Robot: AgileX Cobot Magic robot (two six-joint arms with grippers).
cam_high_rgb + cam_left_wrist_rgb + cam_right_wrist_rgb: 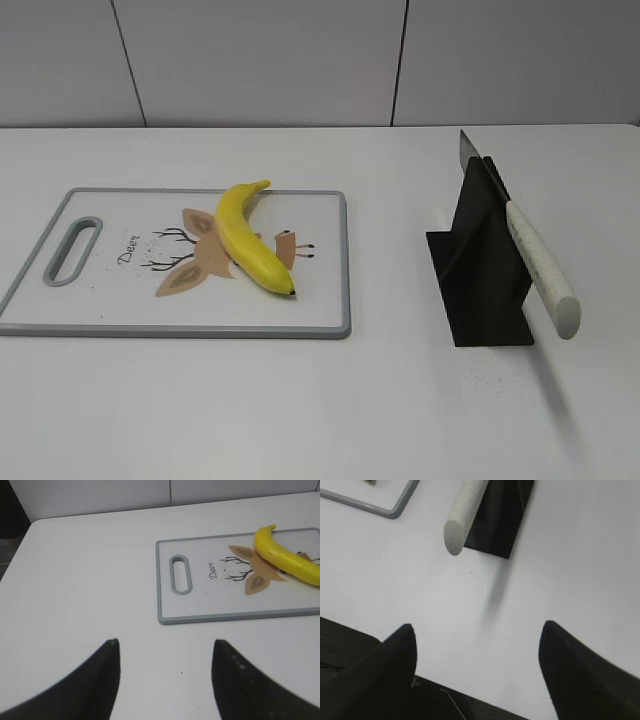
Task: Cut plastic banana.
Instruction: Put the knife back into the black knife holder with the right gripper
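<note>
The plastic banana point(250, 238) is glossy yellow and curved, and lies on a white cutting board point(110, 300) with a grey rim and a deer drawing. It also shows at the right edge of the left wrist view point(285, 557). A knife point(535, 268) with a pale handle leans in a black stand point(480, 270); its handle end shows in the right wrist view point(462, 517). My left gripper point(165, 642) is open and empty over bare table, short of the board. My right gripper point(477, 627) is open and empty near the table's front edge, short of the stand. Neither gripper shows in the exterior view.
The cutting board point(200, 600) has a handle slot point(180, 574) at its left end. The white table point(320, 400) meets a grey panelled wall at the back. The table's front edge runs under my right gripper, dark floor beyond it.
</note>
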